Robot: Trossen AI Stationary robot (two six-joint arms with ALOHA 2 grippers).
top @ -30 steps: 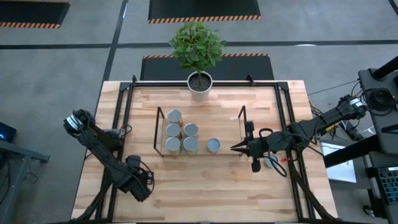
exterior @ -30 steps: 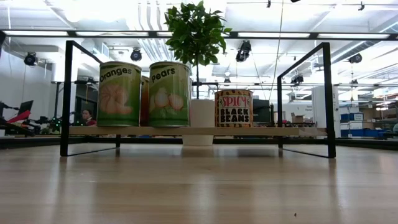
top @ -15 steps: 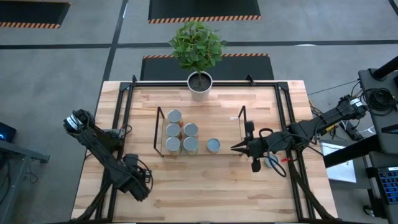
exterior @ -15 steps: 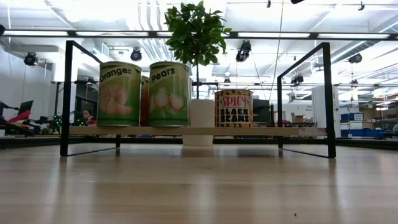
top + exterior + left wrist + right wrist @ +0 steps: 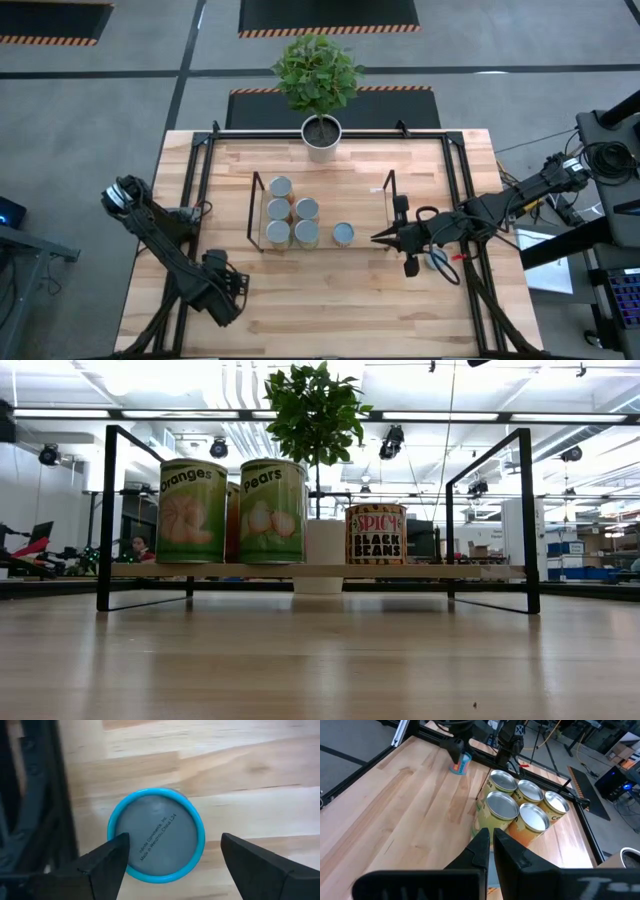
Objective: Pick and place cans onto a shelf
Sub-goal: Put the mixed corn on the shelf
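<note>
— Why did the left gripper stand spread?
— To straddle the blue-rimmed can near the table's left edge.
— The right gripper?
— Pressed together, empty, beside the shelf holding six cans.

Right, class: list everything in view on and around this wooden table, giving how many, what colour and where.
silver-topped metal cans: six, mostly green or orange-tan labels, standing on the shelf, five clustered at its left end and one apart.
blue-rimmed grey-topped cans: two, one on the table's front left, one at the right under the right arm, both off the shelf.
low wire-framed shelf: one, black frames with a light wood board, table centre.
white round plant pot: one, middle of the table's back edge.
leafy plant: one, green, in the pot.
light wood table: one, bordered by a black frame.
left gripper: open, above the left blue-rimmed can.
right gripper: shut, at the shelf's right end.
</note>
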